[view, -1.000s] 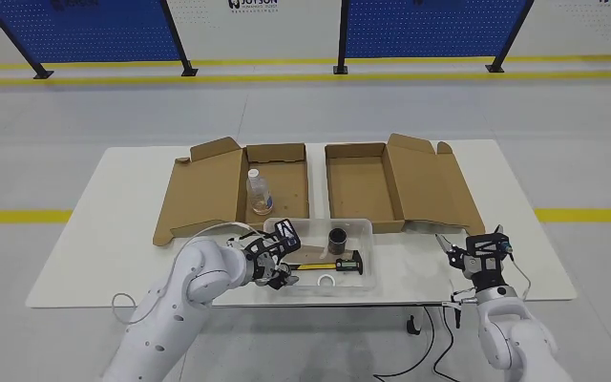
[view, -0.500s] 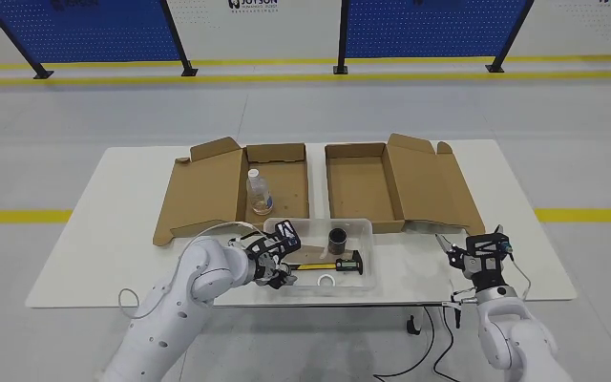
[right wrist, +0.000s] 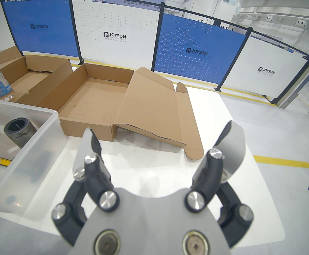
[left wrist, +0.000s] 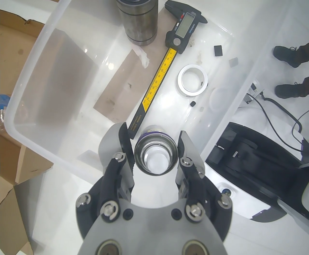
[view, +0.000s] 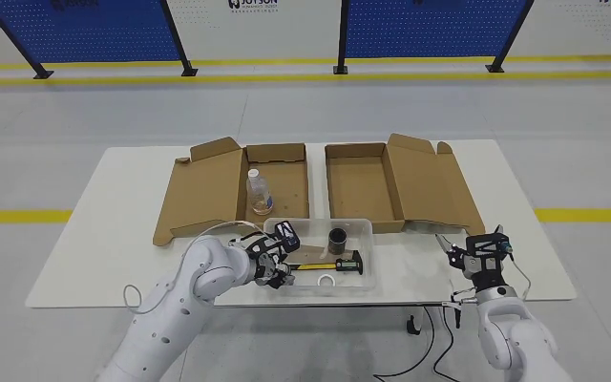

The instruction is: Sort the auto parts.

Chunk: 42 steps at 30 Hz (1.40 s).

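My left gripper (left wrist: 154, 135) is shut on a steel cylindrical sleeve (left wrist: 155, 154), held upright over the near left corner of the clear plastic bin (left wrist: 26, 74). In the bin lie a yellow-and-black digital caliper (left wrist: 157, 79), a white ring (left wrist: 192, 81), a dark linear bearing (left wrist: 140, 21) and a cardboard strip (left wrist: 118, 89). From above, the left gripper (view: 275, 262) sits at the bin's (view: 366, 227) left end. My right gripper (view: 474, 250) stands open over bare table to the right of the bin, nothing between its fingers (right wrist: 90, 142).
Two open cardboard boxes lie behind the bin: the left box (view: 205, 191) holds a plastic bottle (view: 258, 191), and the right box (view: 363, 186) has nothing in it. The table's front edge runs just in front of both grippers. Bare table lies at far left and right.
The left arm's elbow has shifted a little and its gripper has turned slightly at the bin's corner. The right arm has not moved.
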Tool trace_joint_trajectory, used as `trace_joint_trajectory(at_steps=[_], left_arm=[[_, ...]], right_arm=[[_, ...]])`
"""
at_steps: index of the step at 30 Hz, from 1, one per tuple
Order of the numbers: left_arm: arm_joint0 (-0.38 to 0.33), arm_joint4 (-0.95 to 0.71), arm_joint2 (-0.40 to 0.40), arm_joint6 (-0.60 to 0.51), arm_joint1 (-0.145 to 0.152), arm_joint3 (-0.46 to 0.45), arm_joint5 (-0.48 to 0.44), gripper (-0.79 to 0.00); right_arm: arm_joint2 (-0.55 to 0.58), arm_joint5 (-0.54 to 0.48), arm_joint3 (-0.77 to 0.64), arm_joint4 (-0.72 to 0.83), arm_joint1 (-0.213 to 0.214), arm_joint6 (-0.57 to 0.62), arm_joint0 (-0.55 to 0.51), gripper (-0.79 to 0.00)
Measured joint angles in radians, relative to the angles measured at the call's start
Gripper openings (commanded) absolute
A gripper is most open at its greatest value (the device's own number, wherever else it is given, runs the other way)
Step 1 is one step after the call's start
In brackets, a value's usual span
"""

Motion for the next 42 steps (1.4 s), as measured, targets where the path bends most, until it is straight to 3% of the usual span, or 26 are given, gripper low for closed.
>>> trace_joint_trajectory(at_steps=[14,18,21,23,24,42], left_arm=[[-0.019,0.024,0.042,0.008,0.003,0.026,0.025,-0.406],[-0.024,0.022,0.053,0.010,0.004,0.032,0.028,-0.459],[-0.028,0.019,0.058,0.010,0.005,0.035,0.029,-0.591],[-0.030,0.016,0.060,0.012,0.005,0.036,0.031,-0.763],[-0.030,0.014,0.060,0.015,0.006,0.036,0.032,-0.785],[-0.012,-0.016,0.032,0.089,0.021,-0.009,0.031,-0.785]], right_arm=[[0.000,0.000,0.000,0.000,0.000,0.000,0.000,0.000],[0.000,0.000,0.000,0.000,0.000,0.000,0.000,0.000],[0.000,0.000,0.000,0.000,0.000,0.000,0.000,0.000],[0.000,0.000,0.000,0.000,0.000,0.000,0.000,0.000],[0.000,0.000,0.000,0.000,0.000,0.000,0.000,0.000],[0.000,0.000,0.000,0.000,0.000,0.000,0.000,0.000]])
